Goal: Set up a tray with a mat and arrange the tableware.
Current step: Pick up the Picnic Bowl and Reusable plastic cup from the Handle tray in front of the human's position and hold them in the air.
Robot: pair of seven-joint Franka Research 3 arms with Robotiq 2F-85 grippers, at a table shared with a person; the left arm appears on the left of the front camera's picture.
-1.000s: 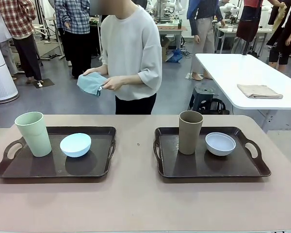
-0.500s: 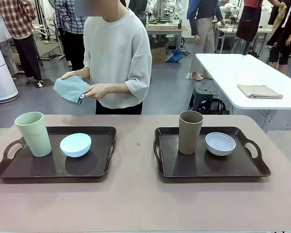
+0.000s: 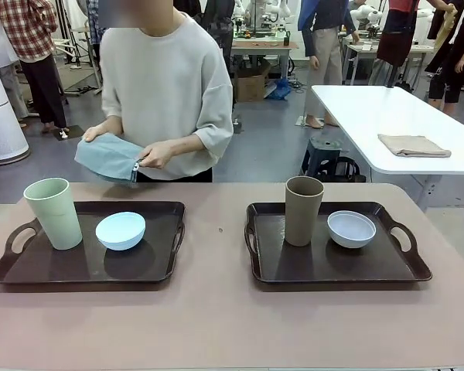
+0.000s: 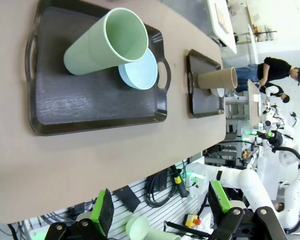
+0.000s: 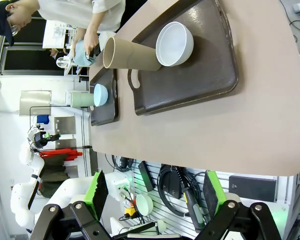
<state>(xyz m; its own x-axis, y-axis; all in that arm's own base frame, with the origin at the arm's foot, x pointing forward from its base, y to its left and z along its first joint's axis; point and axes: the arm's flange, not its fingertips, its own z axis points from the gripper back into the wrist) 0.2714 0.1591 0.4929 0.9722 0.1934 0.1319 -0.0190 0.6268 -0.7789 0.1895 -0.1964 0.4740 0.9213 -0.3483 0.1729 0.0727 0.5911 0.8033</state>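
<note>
Person (image 3: 170,85) at upper left holds a folded blue-grey mat (image 3: 108,158) beyond the surface (image 3: 216,325), pale green tumbler (image 3: 53,212) and light blue bowl (image 3: 121,229) on tray at frame left (image 3: 85,272), brown tumbler (image 3: 304,209) and white bowl (image 3: 351,228) on tray at frame right (image 3: 332,272), left tool (image 4: 160,195) and right tool (image 5: 155,182) both spread wide, gripping nothing.

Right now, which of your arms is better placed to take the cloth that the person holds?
Probably the left. The person holds the blue cloth behind the tray with the green tumbler, on the left arm's side. The left pincer and right pincer are both open and empty.
</note>
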